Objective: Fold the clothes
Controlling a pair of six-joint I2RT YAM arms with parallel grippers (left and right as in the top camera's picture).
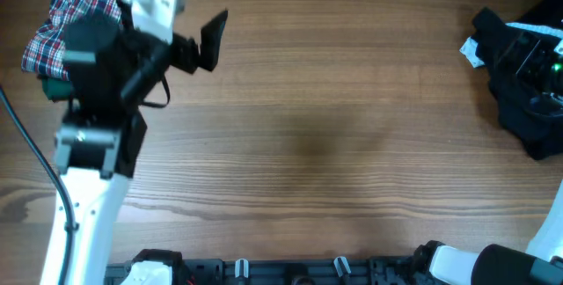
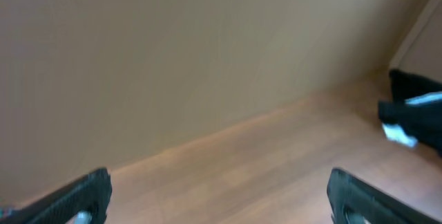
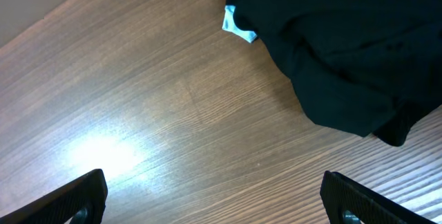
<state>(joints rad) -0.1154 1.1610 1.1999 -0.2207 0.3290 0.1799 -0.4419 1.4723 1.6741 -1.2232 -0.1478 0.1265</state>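
Observation:
The red-white-navy plaid dress [image 1: 63, 19] lies bunched at the table's far left corner, partly under my left arm, with a bit of dark-green cloth [image 1: 54, 88] beside it. My left gripper [image 1: 209, 43] [image 2: 217, 191] is open and empty, raised to the right of the dress. A black garment [image 1: 519, 100] with a white-blue label [image 1: 470, 50] lies crumpled at the far right; it also shows in the right wrist view [image 3: 345, 44] and, blurred, in the left wrist view [image 2: 418, 110]. My right gripper [image 3: 214, 191] is wide open and empty above bare wood just short of the black garment.
The wooden table [image 1: 325, 135] stretches between the two heaps. The right arm's wrist [image 1: 544, 56], with green lights, hangs over the black garment. Both arm bases and a black rail [image 1: 290, 272] run along the near edge. A plain wall [image 2: 173, 51] stands behind the table.

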